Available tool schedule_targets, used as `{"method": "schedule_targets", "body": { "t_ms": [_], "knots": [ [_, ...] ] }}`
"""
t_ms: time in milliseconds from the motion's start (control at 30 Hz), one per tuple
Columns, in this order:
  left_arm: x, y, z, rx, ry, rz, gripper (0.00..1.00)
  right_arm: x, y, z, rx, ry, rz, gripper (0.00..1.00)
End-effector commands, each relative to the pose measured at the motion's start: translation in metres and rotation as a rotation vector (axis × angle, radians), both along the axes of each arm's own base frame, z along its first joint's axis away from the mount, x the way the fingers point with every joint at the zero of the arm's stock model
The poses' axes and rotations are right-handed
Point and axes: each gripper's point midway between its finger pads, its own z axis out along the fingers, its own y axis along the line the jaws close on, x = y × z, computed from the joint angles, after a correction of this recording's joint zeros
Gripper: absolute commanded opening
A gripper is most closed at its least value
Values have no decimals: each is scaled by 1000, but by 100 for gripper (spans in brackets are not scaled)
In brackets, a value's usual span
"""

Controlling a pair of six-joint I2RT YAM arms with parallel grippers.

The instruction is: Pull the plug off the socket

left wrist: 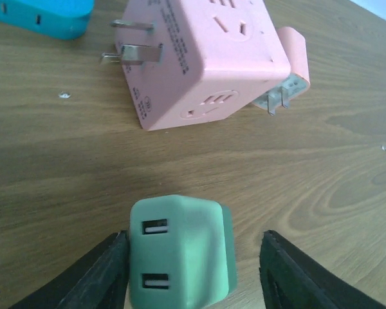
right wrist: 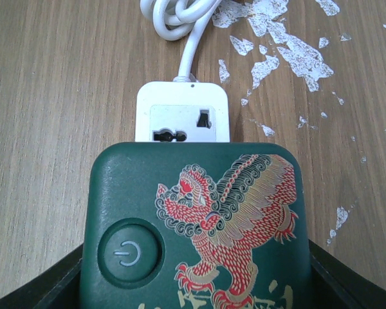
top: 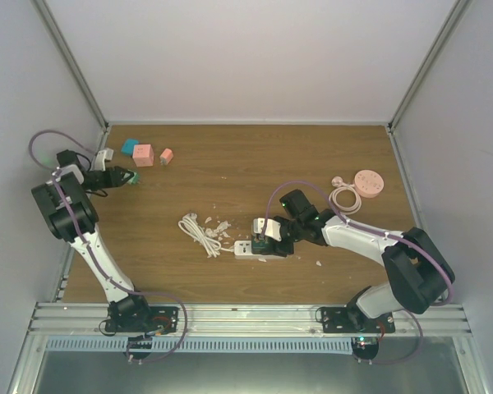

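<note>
my right hand (right wrist: pixel 196 273) is clenched on the dark green plug (right wrist: pixel 193 219), one finger pressed to each of its sides, because that body is the only part i can pull on. the white socket strip (right wrist: pixel 182 119) lies flat on the surface (right wrist: pixel 45 96) under it, with only its far outlet showing past the plug's edge and its white cord (right wrist: pixel 180 16) coiled beyond. the plug looks seated on the strip, so i judge the pull is not yet done. it sits squarely between my fingers, directly in front of the wrist. my left hand (left wrist: pixel 193 273) is off at the far left of the surface, released: the mint adapter (left wrist: pixel 180 254) rests against one finger while the other stands clear of it. the pink adapter (left wrist: pixel 206 58) lies just beyond. that hand is well apart from the strip, so i reckon nothing pins the strip down.
</note>
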Motion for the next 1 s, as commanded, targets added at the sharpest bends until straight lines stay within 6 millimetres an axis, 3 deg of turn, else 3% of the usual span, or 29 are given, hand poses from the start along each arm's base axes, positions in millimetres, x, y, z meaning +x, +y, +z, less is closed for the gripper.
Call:
{"method": "schedule_targets", "body": {
  "t_ms": [0, 200, 500, 667, 967],
  "knots": [
    [3, 10, 5, 19, -7, 22, 59, 14, 5, 4, -2, -46, -17, 50],
    [1, 12, 24, 103, -64, 13, 74, 15, 7, 11, 20, -70, -24, 61],
    [-8, -11, 82, 285, -203, -67, 82, 16, 7, 30, 82, -97, -30, 90],
    [-19, -61, 110, 349, -297, -192, 88, 14, -3, 34, 91, -103, -22, 97],
    [-65, -199, 127, 365, -444, -534, 93, 1, -40, 14, -14, -96, 9, 98]
  ]
}}
